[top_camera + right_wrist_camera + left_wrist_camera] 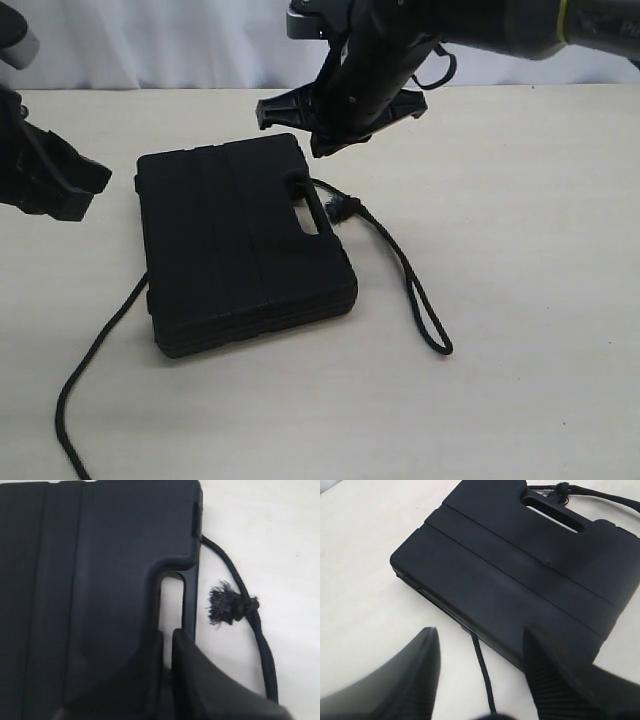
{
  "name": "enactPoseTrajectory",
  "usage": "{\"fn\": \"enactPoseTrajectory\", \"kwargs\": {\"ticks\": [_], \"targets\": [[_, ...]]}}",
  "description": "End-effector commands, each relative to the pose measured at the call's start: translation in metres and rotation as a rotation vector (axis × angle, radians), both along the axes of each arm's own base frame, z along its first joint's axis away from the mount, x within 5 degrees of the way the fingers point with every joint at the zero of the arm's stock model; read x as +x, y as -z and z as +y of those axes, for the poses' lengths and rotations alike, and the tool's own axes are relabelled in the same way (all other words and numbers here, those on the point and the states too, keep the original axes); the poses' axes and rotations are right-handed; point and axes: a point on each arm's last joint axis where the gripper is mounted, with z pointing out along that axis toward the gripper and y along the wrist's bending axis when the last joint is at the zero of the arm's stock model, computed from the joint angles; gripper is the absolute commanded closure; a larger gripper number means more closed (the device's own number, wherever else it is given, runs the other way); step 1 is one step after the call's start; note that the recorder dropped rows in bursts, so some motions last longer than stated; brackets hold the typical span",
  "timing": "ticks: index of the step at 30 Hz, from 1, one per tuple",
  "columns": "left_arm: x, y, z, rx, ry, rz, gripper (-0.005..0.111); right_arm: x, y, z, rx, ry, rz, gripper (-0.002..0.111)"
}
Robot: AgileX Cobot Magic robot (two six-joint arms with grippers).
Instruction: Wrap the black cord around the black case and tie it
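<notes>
The black case [240, 245] lies flat on the table, handle slot toward the right. The black cord [95, 360] comes out from under its left side and trails to the front left. Its other end passes the handle with a frayed knot [345, 207], then loops forward on the right. My left gripper [85, 190] hovers open to the left of the case [520, 570]. The cord [482, 675] lies on the table between its fingers [420, 670], untouched. My right gripper [167, 632] is shut on nothing above the handle slot [170, 595], with the knot [230, 605] beside it.
The beige table [520, 200] stretches wide to the right and front of the case. A pale wall or curtain [150, 40] runs behind the table's far edge. The right arm [480, 25] reaches in from the upper right.
</notes>
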Motion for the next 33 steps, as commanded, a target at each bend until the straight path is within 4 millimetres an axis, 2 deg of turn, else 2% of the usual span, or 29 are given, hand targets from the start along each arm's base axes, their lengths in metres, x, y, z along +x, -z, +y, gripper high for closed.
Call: {"fn": "enactPoseTrajectory", "kwargs": {"ticks": [1, 5, 7, 10, 14, 20, 25, 27, 28, 29, 31, 33], "targets": [[0.000, -0.004, -0.004, -0.031, -0.001, -0.016, 0.058, 0.009, 0.021, -0.001, -0.054, 0.004, 0.001, 0.084], [0.001, -0.005, -0.004, -0.039, -0.006, -0.022, 0.058, 0.018, 0.050, 0.003, -0.061, 0.000, 0.011, 0.057], [0.001, -0.004, -0.004, -0.039, -0.005, -0.020, 0.058, 0.024, 0.065, 0.003, -0.072, -0.007, 0.006, 0.049], [0.001, -0.004, -0.004, -0.039, -0.004, -0.017, 0.058, 0.033, 0.084, -0.006, -0.085, 0.018, 0.031, 0.048], [0.002, -0.005, -0.004, -0.039, -0.010, -0.035, 0.058, 0.039, 0.101, -0.017, -0.103, 0.031, 0.069, 0.048], [0.003, -0.006, -0.003, -0.039, -0.014, -0.045, 0.058, 0.040, 0.105, -0.007, -0.068, -0.063, 0.040, 0.048], [0.003, -0.006, -0.003, -0.040, -0.015, -0.045, 0.058, 0.039, 0.122, -0.005, -0.091, -0.075, 0.067, 0.048], [0.003, -0.006, -0.003, -0.040, -0.015, -0.045, 0.058, 0.039, 0.132, -0.004, -0.096, -0.076, 0.083, 0.055], [0.003, -0.006, -0.003, -0.040, -0.015, -0.045, 0.058, 0.039, 0.133, -0.003, -0.092, -0.074, 0.082, 0.063], [0.003, -0.006, -0.003, -0.040, -0.015, -0.045, 0.058, 0.039, 0.133, -0.003, -0.092, -0.074, 0.083, 0.073], [0.003, -0.006, -0.003, -0.040, -0.015, -0.045, 0.058, 0.039, 0.131, -0.003, -0.090, -0.074, 0.079, 0.103], [0.003, -0.006, -0.003, -0.040, -0.015, -0.045, 0.058, 0.038, 0.118, -0.002, -0.058, -0.048, 0.076, 0.103]]}}
